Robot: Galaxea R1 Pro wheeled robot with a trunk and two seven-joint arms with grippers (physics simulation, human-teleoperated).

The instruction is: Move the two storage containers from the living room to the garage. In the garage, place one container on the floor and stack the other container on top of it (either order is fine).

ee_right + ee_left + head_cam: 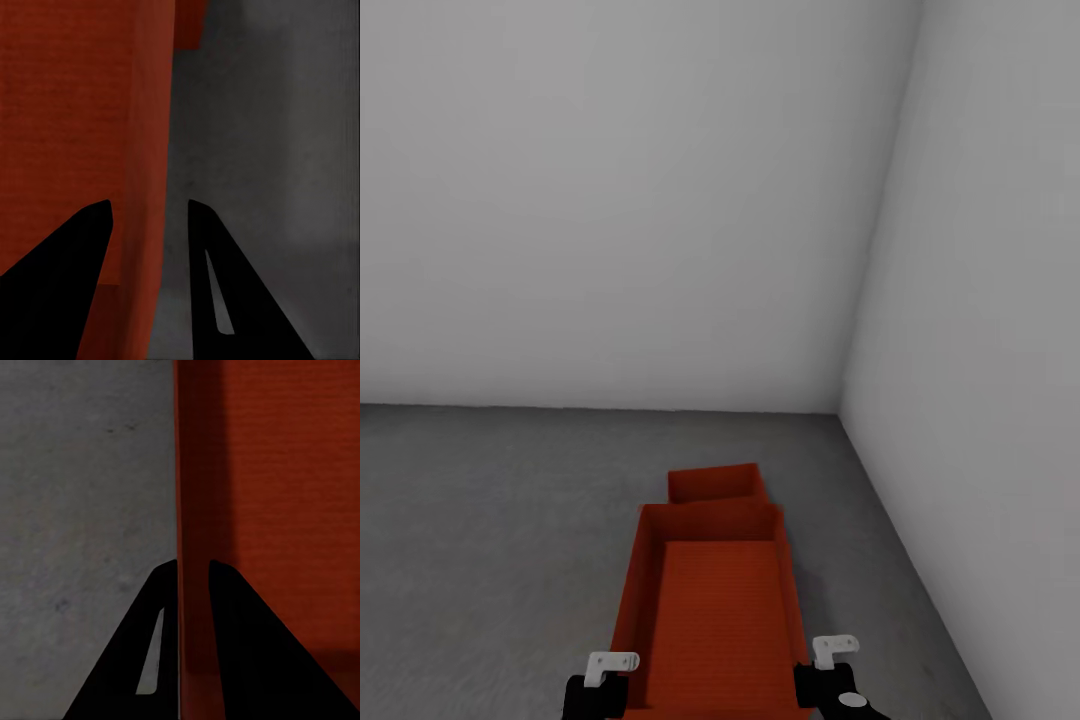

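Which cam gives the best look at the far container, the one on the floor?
Head view: the far container sits on the floor beyond the held container. Right wrist view catches a red corner that may be it. Left wrist view gives no clear sight of it.

Flat, even, dim light fills the plain white-grey walls, with no glare or hard shadows. The dark grey speckled concrete floor looks soft. Both wrist views are blurry, their black fingers mere silhouettes.

Both pincers hold 1 container above another on the floor
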